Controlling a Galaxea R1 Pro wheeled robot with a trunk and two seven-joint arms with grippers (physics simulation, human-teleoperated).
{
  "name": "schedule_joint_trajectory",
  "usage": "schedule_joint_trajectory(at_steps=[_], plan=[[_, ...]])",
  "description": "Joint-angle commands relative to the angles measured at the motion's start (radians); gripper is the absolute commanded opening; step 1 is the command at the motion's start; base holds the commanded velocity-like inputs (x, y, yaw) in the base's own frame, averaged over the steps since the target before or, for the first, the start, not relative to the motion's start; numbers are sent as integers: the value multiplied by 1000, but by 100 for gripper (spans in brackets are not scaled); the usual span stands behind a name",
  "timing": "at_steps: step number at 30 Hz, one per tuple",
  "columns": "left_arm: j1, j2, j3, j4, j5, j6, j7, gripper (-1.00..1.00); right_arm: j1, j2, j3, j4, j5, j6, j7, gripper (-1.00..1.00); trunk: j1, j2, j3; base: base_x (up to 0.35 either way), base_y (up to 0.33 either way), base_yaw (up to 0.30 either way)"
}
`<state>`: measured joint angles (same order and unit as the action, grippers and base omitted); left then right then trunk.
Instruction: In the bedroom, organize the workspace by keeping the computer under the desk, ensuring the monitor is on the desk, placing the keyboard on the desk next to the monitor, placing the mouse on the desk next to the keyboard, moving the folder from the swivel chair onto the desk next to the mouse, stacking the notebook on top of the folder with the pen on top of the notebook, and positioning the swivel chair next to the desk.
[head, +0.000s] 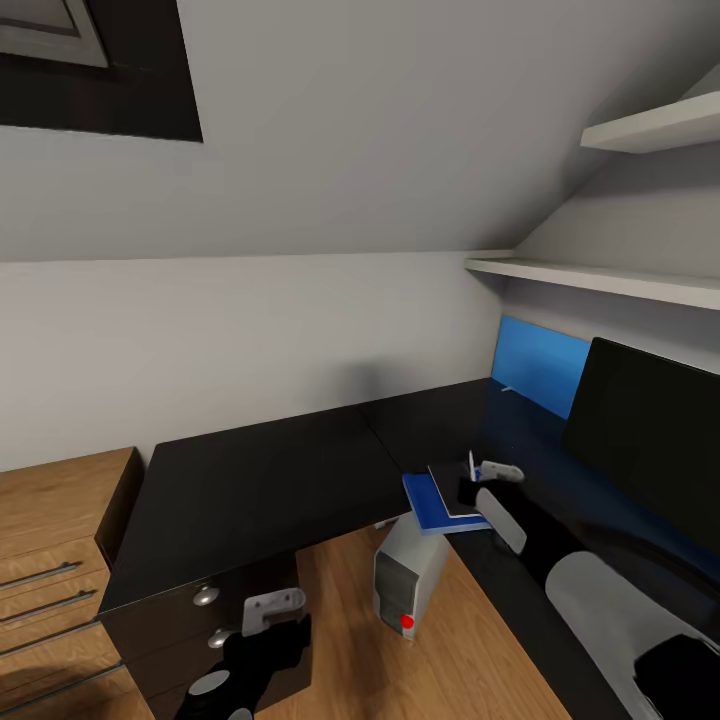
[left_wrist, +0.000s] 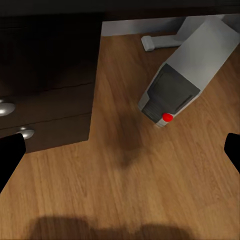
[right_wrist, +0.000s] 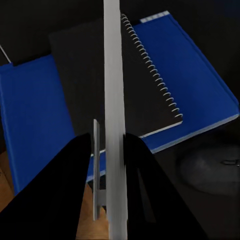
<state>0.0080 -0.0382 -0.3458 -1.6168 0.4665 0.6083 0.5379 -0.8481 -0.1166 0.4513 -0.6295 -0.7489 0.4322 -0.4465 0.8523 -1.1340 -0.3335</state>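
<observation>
**A:** Where do the task's things lie?

**B:** The blue folder (head: 428, 505) sits at the inner edge of the black desk (head: 260, 490), its near corner jutting over the floor. A spiral-bound notebook (right_wrist: 125, 80) lies on top of it. The silver computer (head: 405, 580) stands on the wood floor below, close beside the folder's overhang, red button facing forward. The monitor (head: 650, 440) stands on the desk at far right.

**A:** And the hands?

**B:** The right gripper (right_wrist: 107, 145) hovers above the notebook, its jaws clamped on a thin pale stick, the pen (right_wrist: 114, 100). A mouse (right_wrist: 210, 167) rests on the desk just beside the folder. The left gripper (left_wrist: 120, 150) hangs low over the floor near the drawer unit (head: 200, 620), jaws spread wide, holding nothing.
</observation>
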Motion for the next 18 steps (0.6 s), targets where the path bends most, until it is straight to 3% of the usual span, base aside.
schedule_joint_trajectory(at_steps=[1, 11, 18], plan=[[0, 0, -1, -2, 11, 1, 10, 100, -1, -2, 7, 4, -9, 2, 1, -100, 0, -1, -1, 0, 0, 0], [0, 0, -2, -2, 11, 2, 10, 100, -3, -2, 6, 33, -9, 2, 61, -100, 0, -1, -1, 0, 0, 0], [0, 0, -33, -2, 11, 0, 11, 100, -9, -2, 6, 96, -8, -5, 74, -100, 0, -1, -1, 0, 0, 0]])
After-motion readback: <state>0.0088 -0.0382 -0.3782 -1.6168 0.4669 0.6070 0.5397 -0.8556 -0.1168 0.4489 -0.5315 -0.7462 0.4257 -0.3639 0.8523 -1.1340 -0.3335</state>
